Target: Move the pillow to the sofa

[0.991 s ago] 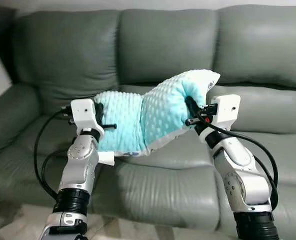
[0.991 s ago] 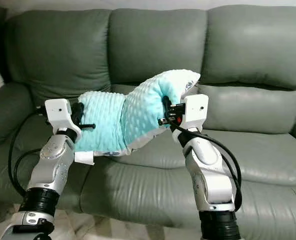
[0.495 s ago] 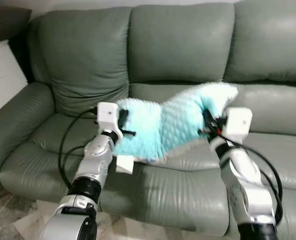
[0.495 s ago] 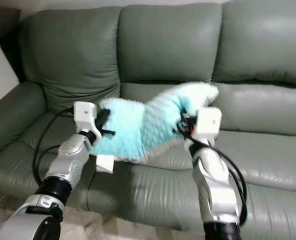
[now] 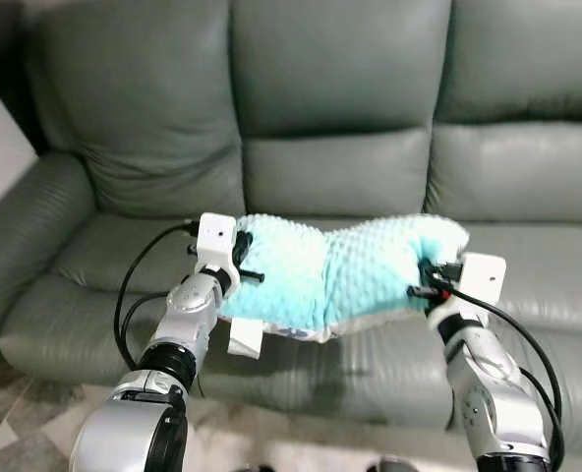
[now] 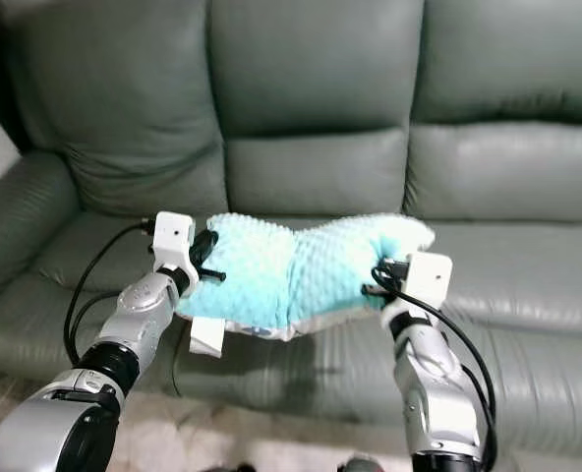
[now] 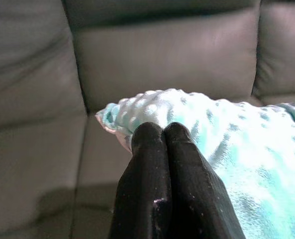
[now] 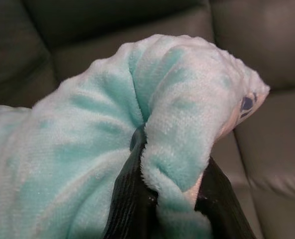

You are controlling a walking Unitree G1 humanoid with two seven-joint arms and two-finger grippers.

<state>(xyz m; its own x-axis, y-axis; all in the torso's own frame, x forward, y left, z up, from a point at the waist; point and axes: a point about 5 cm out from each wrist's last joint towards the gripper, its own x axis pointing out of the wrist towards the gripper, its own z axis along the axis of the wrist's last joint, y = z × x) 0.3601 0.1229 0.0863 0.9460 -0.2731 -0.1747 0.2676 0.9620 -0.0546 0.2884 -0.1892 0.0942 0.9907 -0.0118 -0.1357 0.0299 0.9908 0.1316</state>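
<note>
Lowered and flattened toward the sofa seat, the mint dotted pillow hangs clamped between left gripper and right gripper; uneven release could drop it floorward.

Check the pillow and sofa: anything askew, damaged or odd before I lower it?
Nothing damaged. The pillow is creased mid-span, held above the sofa seat between the left gripper and right gripper. A white tag dangles from its underside.
</note>
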